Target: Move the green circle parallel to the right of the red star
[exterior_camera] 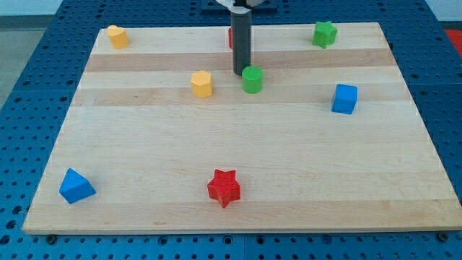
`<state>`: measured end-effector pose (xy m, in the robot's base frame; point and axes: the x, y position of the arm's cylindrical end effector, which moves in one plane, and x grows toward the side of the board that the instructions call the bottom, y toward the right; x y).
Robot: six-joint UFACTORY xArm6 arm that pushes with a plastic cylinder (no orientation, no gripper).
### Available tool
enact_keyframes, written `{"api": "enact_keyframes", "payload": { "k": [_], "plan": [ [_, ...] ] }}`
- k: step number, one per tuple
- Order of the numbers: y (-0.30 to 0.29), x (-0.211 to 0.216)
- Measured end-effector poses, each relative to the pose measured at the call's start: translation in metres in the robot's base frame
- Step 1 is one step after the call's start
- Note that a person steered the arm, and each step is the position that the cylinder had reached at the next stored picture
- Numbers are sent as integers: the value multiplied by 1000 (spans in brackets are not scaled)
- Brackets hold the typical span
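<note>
tip (241,74): no jaws, touching round green circle block (252,79) from upper left, placed to shove it | circle: upper middle of wooden board (216,166) | red star block (224,188): bottom centre, well apart

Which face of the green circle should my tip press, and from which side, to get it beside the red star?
Press its upper-left side. The green circle is a short upright cylinder, so any face takes a push; the red star lies toward the view's bottom, slightly left. My tip already sits at the circle's upper left, so pushing downward and slightly rightward probably works.
</note>
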<state>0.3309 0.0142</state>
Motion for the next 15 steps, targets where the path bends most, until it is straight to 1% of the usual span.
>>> {"api": "enact_keyframes", "payload": {
  "k": [1, 2, 3, 5, 6, 7, 8, 9, 10, 11, 12, 13, 14, 15],
  "plan": [
    [15, 6],
    [15, -23],
    [25, -24],
    [29, 59],
    [29, 73],
    [21, 59],
    [-7, 66],
    [2, 92],
    [49, 122],
    [74, 139],
    [68, 136],
    [42, 136],
    [35, 153],
    [64, 176]
  ]
}}
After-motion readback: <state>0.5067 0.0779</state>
